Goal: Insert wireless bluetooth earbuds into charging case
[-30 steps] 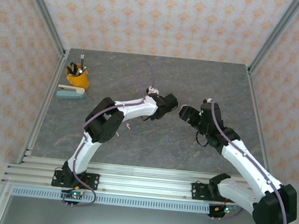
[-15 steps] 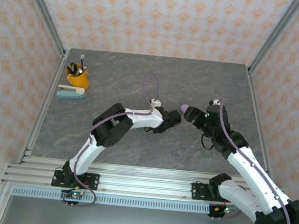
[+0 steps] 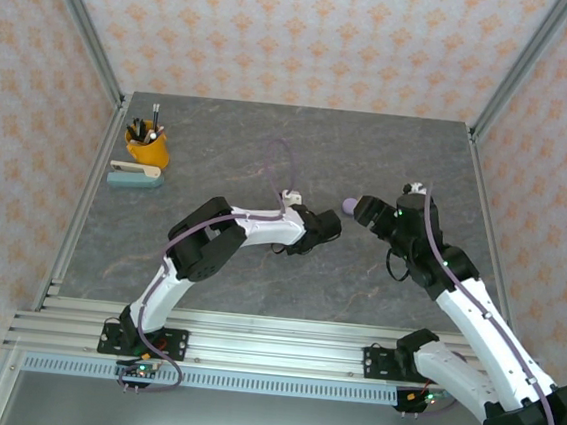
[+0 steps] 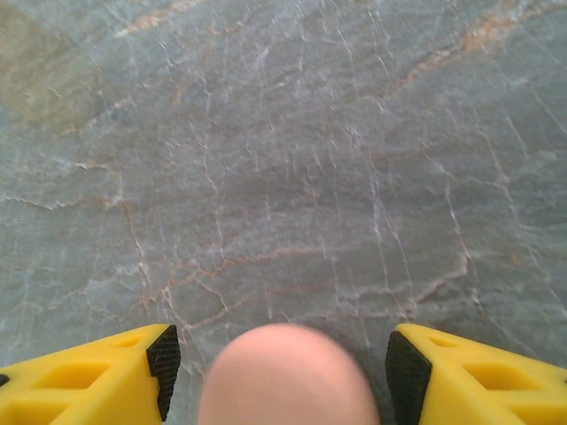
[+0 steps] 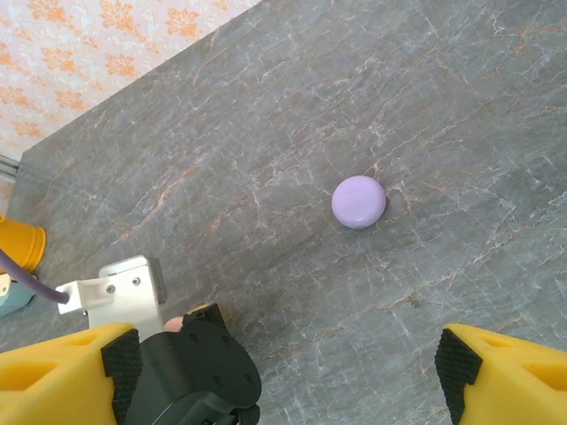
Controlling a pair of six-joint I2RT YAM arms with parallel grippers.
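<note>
**Both arms converging at mid-table, seen from above and from each wrist.** My left gripper [image 3: 331,224] points down at the stone-patterned table [image 3: 220,136]. Its yellow fingers [image 4: 97,385] bracket a pale pink rounded body [image 4: 288,376], blurred by closeness, which I take to be one charging case. A sliver of table shows between that body and each pad, so I read this hand as released around it, not clamped. The placement suits a set-down: the pink body sits centred between the pads, where I could grasp it again without hunting for it. My right gripper [image 3: 361,207] hovers just beside the left one, its own fingers [image 5: 505,372] spread wide with nothing between them. That width is what straddling a disc would call for. The lilac case [image 5: 359,201] lies flat on the table ahead of those fingers, apart from both grippers, and its lid appears shut. It lies near the centre, which I judge to be within reach of either arm. The dark housing of the left wrist [image 5: 199,372] intrudes at the lower left of the right wrist view, showing how closely the arms are working. The earbuds are too small for me to pick out, so I cannot tell where they lie. Insertion, in my judgement, is not yet begun.
</note>
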